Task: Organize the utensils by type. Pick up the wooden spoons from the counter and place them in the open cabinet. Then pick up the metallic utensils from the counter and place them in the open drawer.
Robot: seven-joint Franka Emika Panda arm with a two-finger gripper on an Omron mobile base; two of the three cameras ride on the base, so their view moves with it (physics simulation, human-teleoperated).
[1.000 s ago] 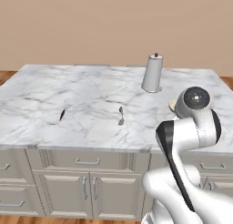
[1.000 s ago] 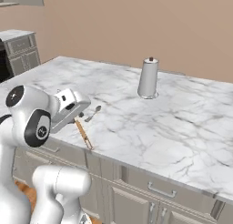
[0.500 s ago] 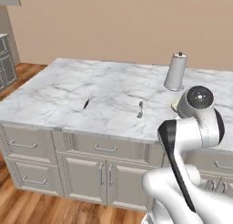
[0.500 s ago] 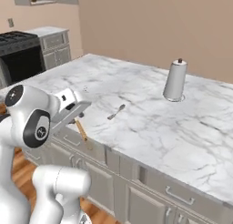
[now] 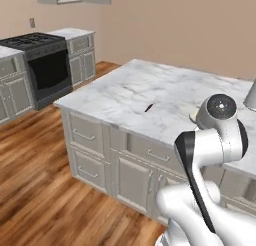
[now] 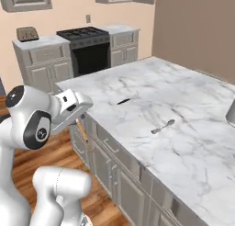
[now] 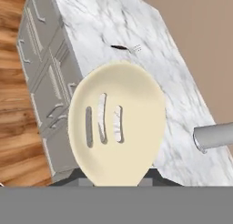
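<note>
Tool: my tool [image 6: 81, 121] pinches the wooden spoon [image 7: 117, 123], off the desk's [image 6: 193, 142] edge.
Desk: silver spoon [image 6: 163, 127] and dark-handled utensil [image 6: 127, 100] lie apart.

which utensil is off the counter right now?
The wooden spoon, the slotted one: held in the gripper beside the island. The dark-handled utensil and silver spoon lie on the counter.
</note>
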